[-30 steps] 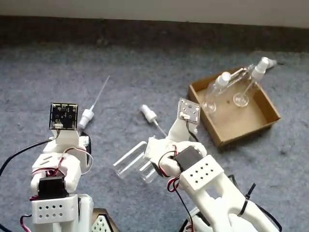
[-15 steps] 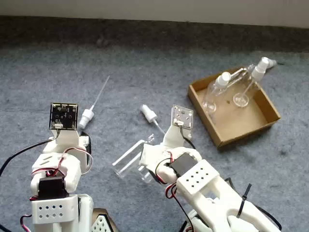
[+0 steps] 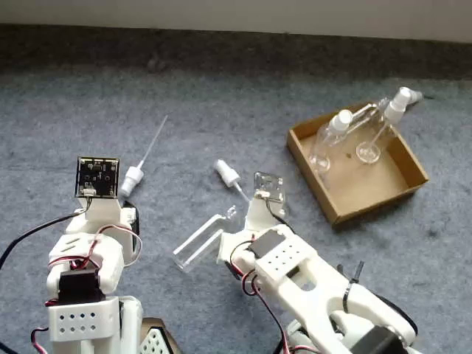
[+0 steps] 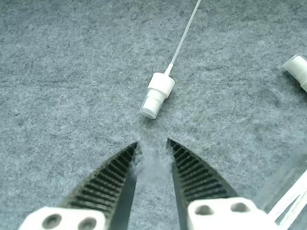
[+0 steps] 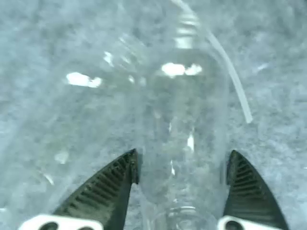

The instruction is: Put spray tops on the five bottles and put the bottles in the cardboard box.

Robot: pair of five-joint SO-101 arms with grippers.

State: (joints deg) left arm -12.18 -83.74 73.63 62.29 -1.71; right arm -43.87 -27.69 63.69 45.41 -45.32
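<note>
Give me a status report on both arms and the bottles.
Left gripper open, near loose spray top. Right gripper open, fingers straddling clear bottle. Three topped bottles in cardboard box. Second spray top beside bottle's neck.

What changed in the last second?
The right gripper moved down and slightly back toward the arms' bases, coming over the loose clear bottle. Its open jaws now straddle that bottle without closing on it. Nothing was grasped or released. The left gripper, the two spray tops on the table, and the box with its three capped bottles stayed put.
</note>
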